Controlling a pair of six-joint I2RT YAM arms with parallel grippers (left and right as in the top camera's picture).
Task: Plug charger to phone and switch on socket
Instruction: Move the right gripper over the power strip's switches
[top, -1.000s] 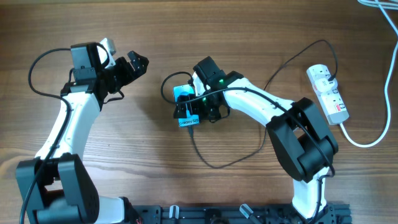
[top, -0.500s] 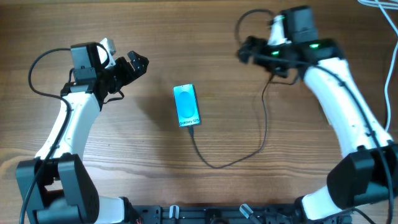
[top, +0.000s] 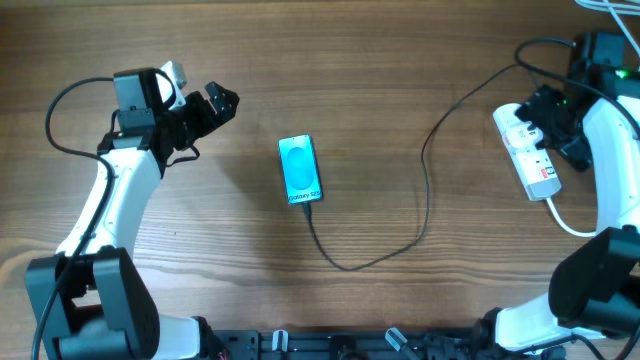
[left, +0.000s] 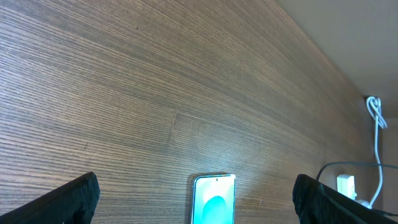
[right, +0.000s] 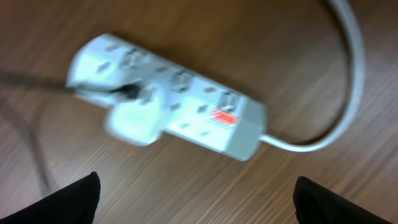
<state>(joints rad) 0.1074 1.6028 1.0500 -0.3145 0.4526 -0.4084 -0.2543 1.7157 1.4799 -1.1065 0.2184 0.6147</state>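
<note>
Phone (top: 300, 170) lies mid-table as before, charger (top: 425, 190) in its lower end. We see the right gripper (right: 198, 200), fingers wide, now swung over the socket (top: 537, 165); the left gripper (top: 210, 98) stays wide, unmoved.

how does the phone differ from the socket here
The phone shows a bright teal screen with a dark edge; the socket is white with a red mark. The phone is shorter, the socket longer and bulkier. The phone lies in the middle of the table, the socket near its right edge. Shared: both are oblong, lie on the wood, and each meets one end of the charger.
</note>
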